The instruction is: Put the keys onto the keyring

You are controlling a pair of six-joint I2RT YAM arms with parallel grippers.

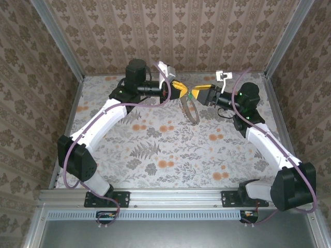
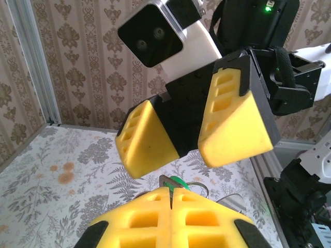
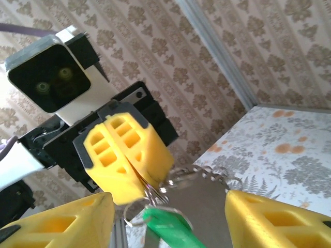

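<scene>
My left gripper (image 1: 182,89) is shut, its yellow fingertips (image 3: 129,155) pinching a thin silver wire ring (image 3: 151,190). The green-headed key (image 3: 168,227) hangs from that ring. It pokes out just past my left fingertips (image 2: 181,182). The grey keyring hoop (image 1: 190,111) dangles below both grippers, above the table; its band (image 3: 212,206) lies close in the right wrist view. My right gripper (image 1: 199,94) faces the left one nose to nose. It is open, its fingers (image 2: 235,124) spread either side of the key and touching nothing.
The floral table (image 1: 155,150) lies below, ringed by patterned walls and metal corner posts (image 1: 282,39). Both arms meet high at the back centre. Purple-grey cables (image 1: 155,101) loop near the left wrist.
</scene>
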